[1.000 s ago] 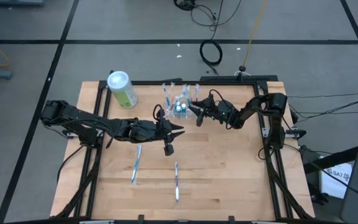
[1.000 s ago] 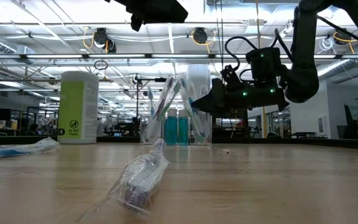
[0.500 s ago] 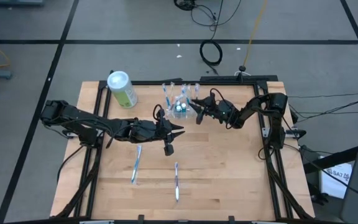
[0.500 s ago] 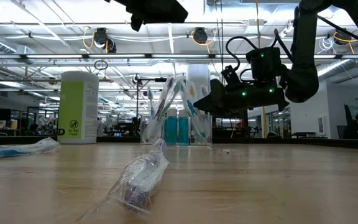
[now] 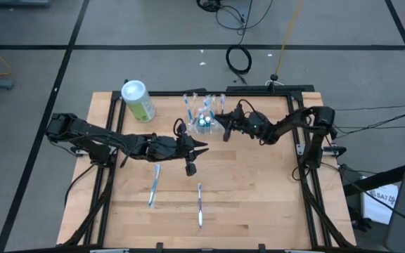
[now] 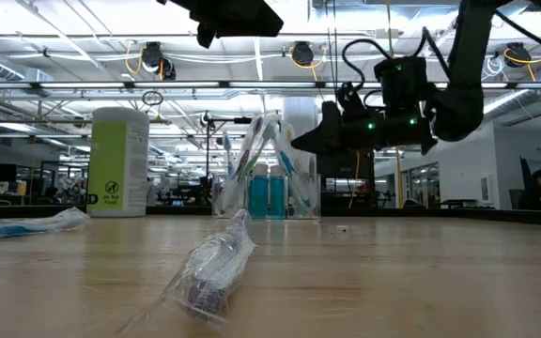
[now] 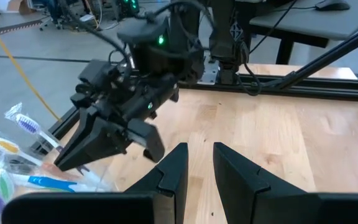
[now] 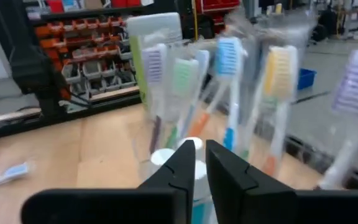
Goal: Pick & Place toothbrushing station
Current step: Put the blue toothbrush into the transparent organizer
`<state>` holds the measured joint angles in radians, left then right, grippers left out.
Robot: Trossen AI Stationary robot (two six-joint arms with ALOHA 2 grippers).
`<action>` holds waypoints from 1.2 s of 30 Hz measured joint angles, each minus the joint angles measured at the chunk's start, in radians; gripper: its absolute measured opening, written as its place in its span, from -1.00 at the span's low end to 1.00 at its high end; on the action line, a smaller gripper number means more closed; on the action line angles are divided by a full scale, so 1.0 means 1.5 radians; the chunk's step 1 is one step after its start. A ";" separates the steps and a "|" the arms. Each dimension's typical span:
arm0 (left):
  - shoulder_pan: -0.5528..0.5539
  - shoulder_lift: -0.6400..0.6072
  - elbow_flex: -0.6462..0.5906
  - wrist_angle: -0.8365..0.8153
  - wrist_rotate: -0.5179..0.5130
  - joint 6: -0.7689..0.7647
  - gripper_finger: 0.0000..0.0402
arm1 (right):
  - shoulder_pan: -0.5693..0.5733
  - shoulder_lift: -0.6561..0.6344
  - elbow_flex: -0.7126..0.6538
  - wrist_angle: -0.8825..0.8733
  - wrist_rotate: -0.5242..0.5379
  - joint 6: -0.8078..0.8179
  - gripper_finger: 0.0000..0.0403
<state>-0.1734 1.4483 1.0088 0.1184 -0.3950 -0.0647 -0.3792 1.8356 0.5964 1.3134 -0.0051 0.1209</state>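
Task at early stage: the toothbrushing station (image 5: 204, 119) sits on the wooden table (image 5: 259, 190) toward its far edge, not yet lifted or moved. Right gripper (image 5: 223, 124) is at the station's right side, tips at the holder's upper edge; in the right wrist view its fingers (image 8: 185, 165) stand nearly together with only a thin gap, but whether they pinch the clear wall or a brush cannot be told. Left gripper (image 5: 201, 147) hovers over mid-table, near the station, fingers slightly apart, holding nothing. Pick and place both appear outstanding. Contents of station: several wrapped toothbrushes (image 8: 229, 81) upright in the slots, heads purple, green, blue, yellow, plus three teal-blue tubes (image 6: 269, 195) low in the holder. Green-and-white canister (image 5: 138, 100) stands left of the station, lid on. Two wrapped toothbrushes (image 5: 154, 185) lie loose on the near table.
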 joint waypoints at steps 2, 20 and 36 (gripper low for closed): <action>0.000 0.000 0.000 -0.004 -0.004 0.000 -0.59 | 0.003 -0.027 0.000 -0.031 0.000 -0.015 -0.89; -0.029 -0.001 0.000 -0.102 -0.070 -0.088 -0.59 | 0.122 -0.251 -0.028 -0.286 -0.013 -0.084 -0.75; -0.137 -0.003 0.000 -0.259 -0.117 -0.301 -0.59 | 0.302 -0.271 -0.061 -0.329 0.008 -0.057 -0.65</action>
<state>-0.3784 1.4445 1.0088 -0.2696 -0.5701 -0.5162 0.0734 1.4284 0.5056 0.8201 0.0071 0.0361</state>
